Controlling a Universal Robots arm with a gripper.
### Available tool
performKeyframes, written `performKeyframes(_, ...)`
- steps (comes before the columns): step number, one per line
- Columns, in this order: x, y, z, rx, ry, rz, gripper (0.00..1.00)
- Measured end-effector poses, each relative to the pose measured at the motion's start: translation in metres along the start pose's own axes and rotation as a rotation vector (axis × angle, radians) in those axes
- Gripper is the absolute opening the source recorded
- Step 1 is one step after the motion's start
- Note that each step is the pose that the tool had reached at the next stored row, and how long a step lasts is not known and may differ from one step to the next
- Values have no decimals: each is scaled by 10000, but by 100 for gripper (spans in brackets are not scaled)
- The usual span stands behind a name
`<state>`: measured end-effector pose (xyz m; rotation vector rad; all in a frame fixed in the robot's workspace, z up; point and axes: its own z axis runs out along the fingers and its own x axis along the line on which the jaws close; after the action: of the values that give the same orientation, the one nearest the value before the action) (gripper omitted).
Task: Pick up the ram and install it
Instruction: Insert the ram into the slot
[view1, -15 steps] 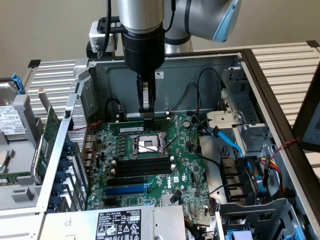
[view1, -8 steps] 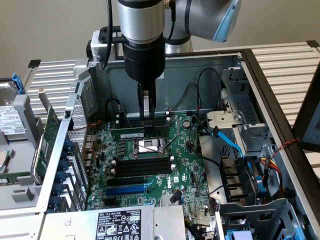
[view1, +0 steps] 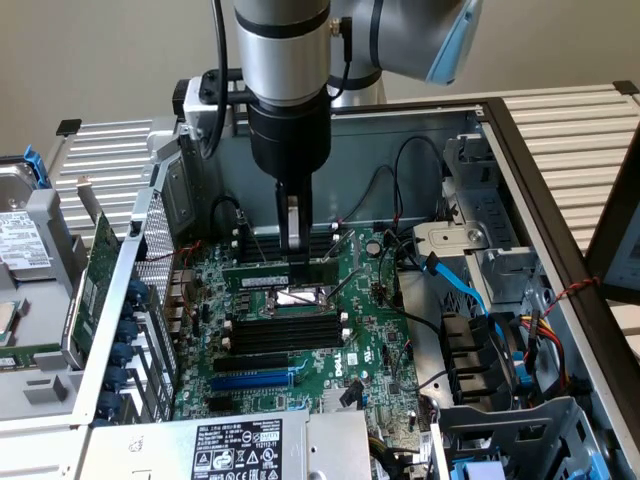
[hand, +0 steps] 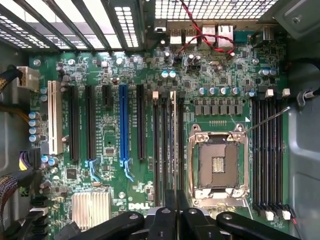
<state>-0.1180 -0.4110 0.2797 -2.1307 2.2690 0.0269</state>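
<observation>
The ram (view1: 262, 274) is a long narrow green stick held on edge in the air above the black memory slots on the near side of the CPU socket (view1: 300, 297). My gripper (view1: 292, 256) comes straight down onto its top edge, and the thin fingers are shut on the ram. In the wrist view the ram (hand: 173, 135) shows edge-on as a pale line among the slots beside the CPU socket (hand: 218, 165), running out from between the black fingers (hand: 162, 220) of the gripper (hand: 173, 216). The stick is not yet in a slot.
The open case holds the motherboard (view1: 370, 340), more black memory slots (view1: 280, 335), a blue slot (hand: 122, 125) and a heatsink (hand: 91, 207). Blue cables (view1: 462, 285) and drive bays crowd the exterior view's right. A green expansion card (view1: 97, 270) and a hard drive (view1: 20, 245) are on its left.
</observation>
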Motion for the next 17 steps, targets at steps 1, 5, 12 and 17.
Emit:
performKeyframes(1,2,-2,19,-2,-1,0,12)
performKeyframes(5,13,-9,88,-26,-1,1,12)
performKeyframes(12,70,-34,162,-77,-28,3,12)
performKeyframes(17,74,-38,236,-89,-31,4,12)
